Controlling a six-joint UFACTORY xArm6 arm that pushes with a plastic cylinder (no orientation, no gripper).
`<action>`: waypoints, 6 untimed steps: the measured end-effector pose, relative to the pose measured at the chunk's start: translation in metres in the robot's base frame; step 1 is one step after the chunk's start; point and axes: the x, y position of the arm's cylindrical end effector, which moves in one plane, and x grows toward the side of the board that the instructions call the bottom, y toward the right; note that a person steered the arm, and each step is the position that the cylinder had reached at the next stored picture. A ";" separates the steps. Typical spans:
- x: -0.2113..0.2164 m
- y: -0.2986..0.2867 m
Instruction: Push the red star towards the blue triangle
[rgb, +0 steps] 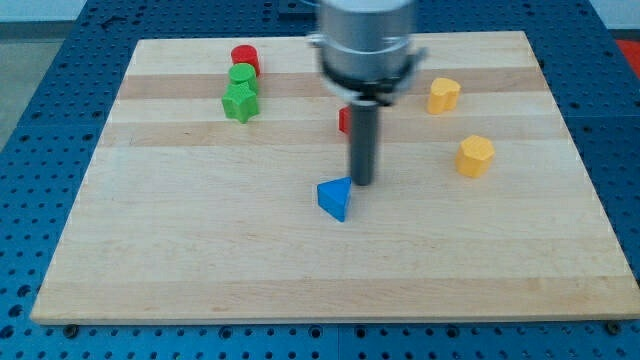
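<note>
The blue triangle (336, 198) lies near the middle of the wooden board (200, 250). My tip (362, 184) sits just to the right of it and slightly above, close to touching. A red block (344, 121), mostly hidden behind the rod, shows as a small red patch above the triangle; its shape cannot be made out. The rod and the blurred arm body (365, 45) cover the area around it.
A red cylinder (245, 57), a green cylinder (243, 76) and a green star (240, 102) cluster at the upper left. Two yellow blocks sit at the right, one (444, 94) upper and one (476, 156) lower.
</note>
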 end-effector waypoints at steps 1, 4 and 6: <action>-0.036 0.052; -0.095 -0.010; -0.058 -0.066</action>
